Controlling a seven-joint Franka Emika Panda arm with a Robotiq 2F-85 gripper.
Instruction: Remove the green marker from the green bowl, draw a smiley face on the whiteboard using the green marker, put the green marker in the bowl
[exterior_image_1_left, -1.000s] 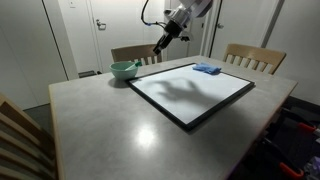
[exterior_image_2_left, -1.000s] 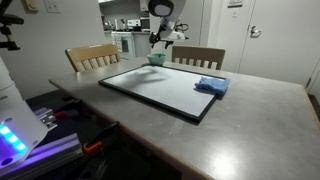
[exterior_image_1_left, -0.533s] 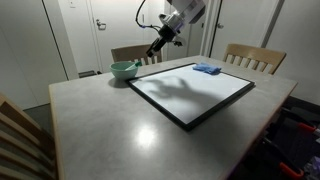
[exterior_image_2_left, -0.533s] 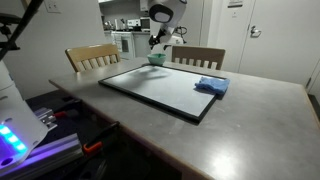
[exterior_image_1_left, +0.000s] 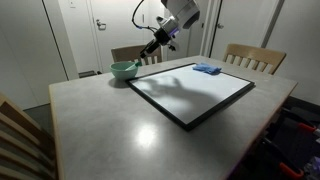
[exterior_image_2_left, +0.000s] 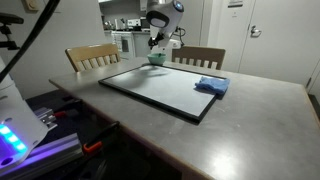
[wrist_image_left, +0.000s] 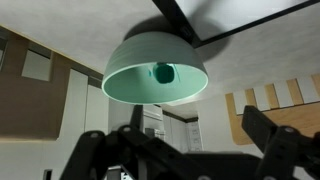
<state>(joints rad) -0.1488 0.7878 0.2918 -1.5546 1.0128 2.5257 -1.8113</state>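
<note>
The pale green bowl stands on the table by a corner of the whiteboard, a large white board in a thin black frame. In the wrist view the bowl fills the upper middle, and the green marker shows end-on inside it as a small green disc. My gripper hangs in the air above the table, close to the bowl and apart from it. Its fingers stand wide apart, so the gripper is open and holds nothing.
A blue cloth pad lies on the whiteboard's far corner. Wooden chairs stand at the table's edges. The board's black frame runs beside the bowl. A door and walls lie beyond the table.
The arm has swung across the board's corner toward the bowl, bringing the gripper closer to it. The jaws stay open. Bowl, cloth and board have not moved.
</note>
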